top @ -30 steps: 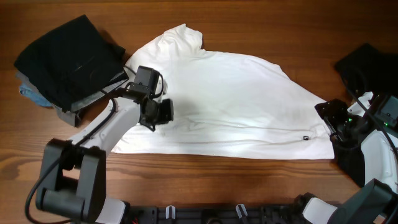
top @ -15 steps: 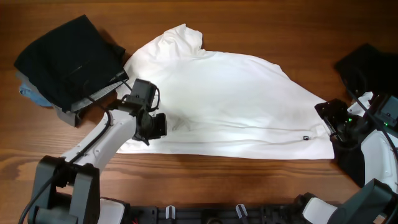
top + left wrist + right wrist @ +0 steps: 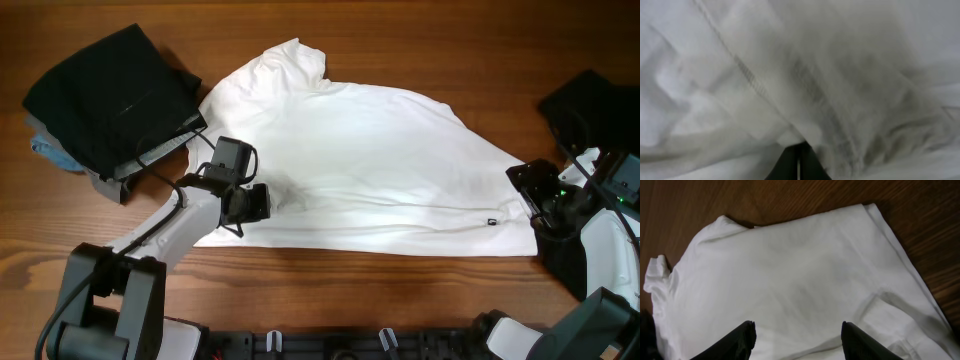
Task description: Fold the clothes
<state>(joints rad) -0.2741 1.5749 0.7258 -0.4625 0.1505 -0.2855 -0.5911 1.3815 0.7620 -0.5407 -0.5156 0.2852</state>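
1. A wooden table [image 3: 400, 40] carries the whole scene, seen from above.
2. The white T-shirt [image 3: 380, 160] lies spread across the table's middle, lumpy and unfolded, one sleeve pointing to the far edge.
3. A black garment [image 3: 105, 95] sits heaped at the far left corner, just beside the shirt, on top of grey and blue cloth [image 3: 60, 150].
4. The left gripper [image 3: 255, 203] rests on the shirt's left edge, its jaws closed tight on a raised fold of white fabric that fills the wrist view.
5. The right gripper [image 3: 798, 330] hovers at the shirt's right end, jaws parted and gripping nothing, with flat white cloth showing between the fingers.
6. A small black hem tag [image 3: 492, 223] marks the shirt's near right corner.
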